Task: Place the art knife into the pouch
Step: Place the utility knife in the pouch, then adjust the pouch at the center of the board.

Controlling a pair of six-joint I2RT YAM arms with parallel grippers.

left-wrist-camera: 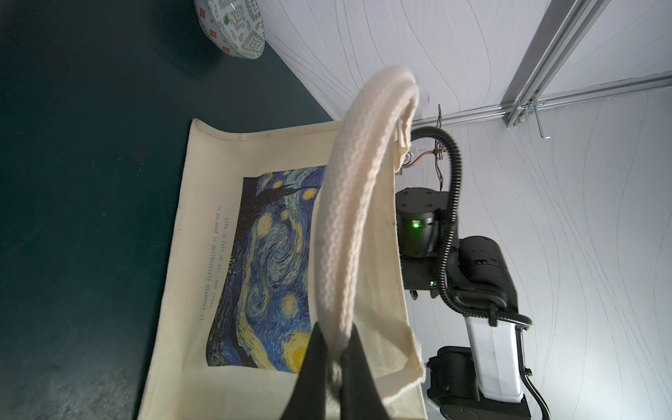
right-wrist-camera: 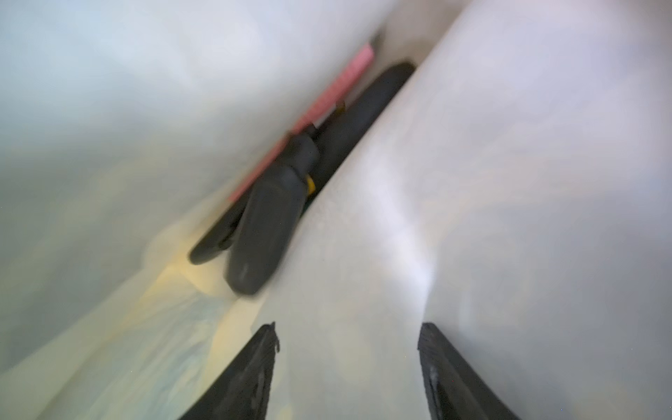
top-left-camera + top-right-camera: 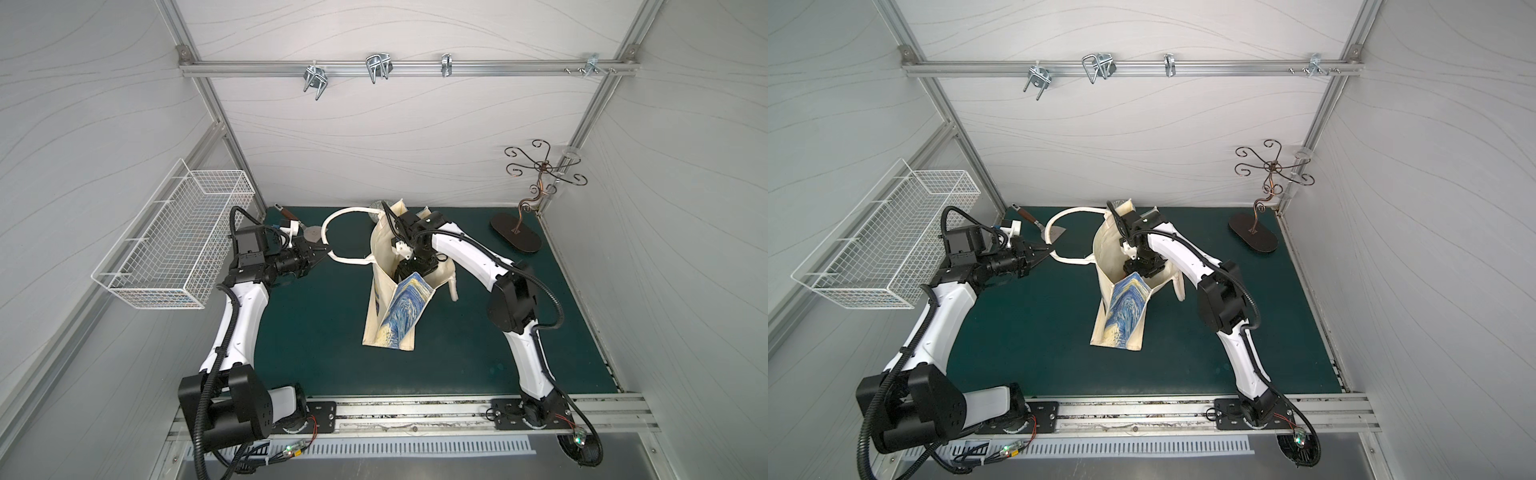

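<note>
Two jobs split: one holds, one drops

Mid-frame, the pouch [image 3: 374, 324] stands on the green surface [image 3: 316, 332]. Down in its mouth the right jaws hang apart, gripping nothing. A dark-grey tool, likely the art knife [image 2: 267, 225], lies loose in the bottom fold. Farther back, left of centre, the left jaws clamp the rope handle [image 3: 351, 259], pulling the mouth open, I judge.

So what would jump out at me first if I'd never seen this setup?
Probably the pouch, a cream tote bag with a swirling blue-and-yellow night-sky print, in the middle of the green mat. The left gripper is shut on one rope handle, held out sideways, while the right gripper reaches into the bag's mouth, jaws open, above blurred dark-handled things inside.
</note>
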